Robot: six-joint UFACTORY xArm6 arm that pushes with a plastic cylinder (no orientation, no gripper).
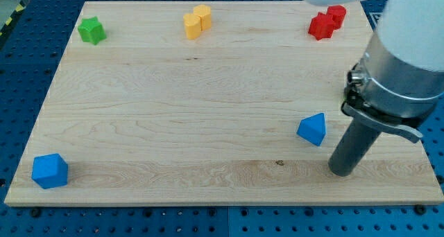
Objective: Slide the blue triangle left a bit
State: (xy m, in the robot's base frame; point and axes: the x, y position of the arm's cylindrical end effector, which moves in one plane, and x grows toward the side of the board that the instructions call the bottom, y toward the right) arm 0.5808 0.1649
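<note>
The blue triangle (313, 129) lies on the wooden board (208, 105) toward the view's lower right. My tip (343, 171) rests on the board just to the right of and a little below the blue triangle, with a small gap between them. The dark rod rises from the tip into the arm's grey and white body at the view's right edge.
A blue cube-like block (50, 171) sits at the board's bottom left corner. A green star block (91, 30) is at the top left. Two yellow blocks (197, 22) stand together at top centre. Two red blocks (327, 22) stand together at top right.
</note>
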